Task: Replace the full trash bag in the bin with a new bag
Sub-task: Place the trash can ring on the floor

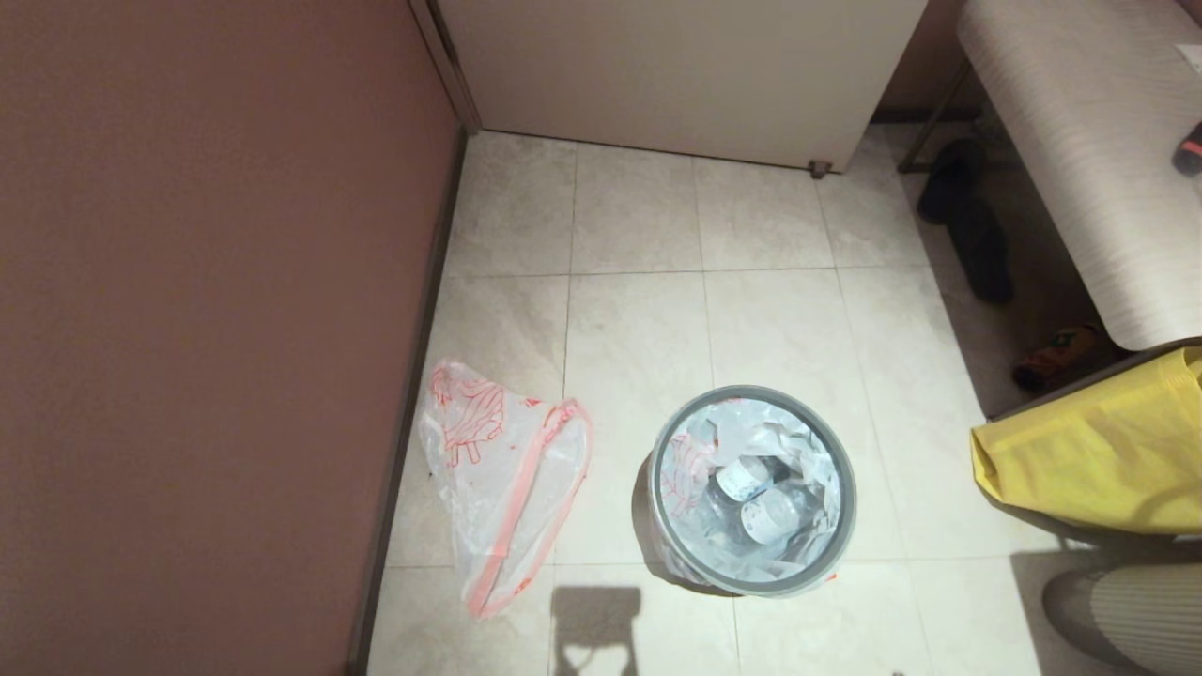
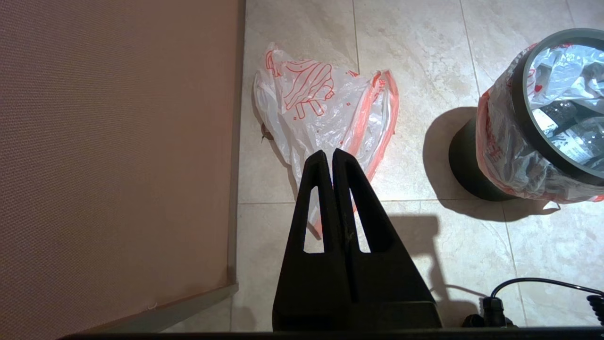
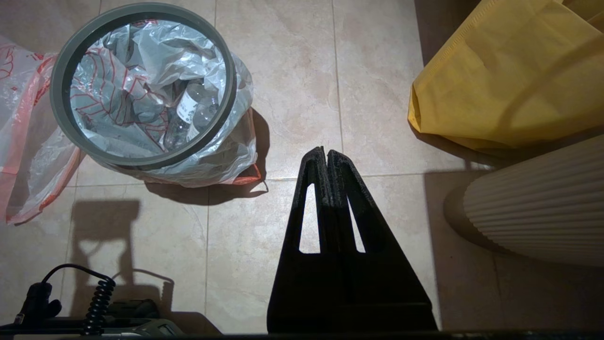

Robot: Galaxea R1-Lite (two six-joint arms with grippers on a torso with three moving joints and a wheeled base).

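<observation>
On the tiled floor ahead of both pincers, the full trash bag sits inside the bin, its mouth folded out over the wall and pinned under the grey hoop. Clear white-labelled bottles and crumpled paper show through the plastic; nothing has been lifted out. The left pincer hangs above the floor with its fingers pressed together and empty; the new bag lies flat just beyond its tips, against the brown wall, with the bin off to its far side. The right pincer, likewise closed and empty, hovers over bare tile with the bin ahead on one side and the yellow fabric bag ahead on the other, a ribbed pale object close by.

Judged from this, the job has barely begun. The hoop probably has to come off first; a pincer should open, take the hoop at one edge and raise it straight, so the thin film does not tear or drag the bin over.
</observation>
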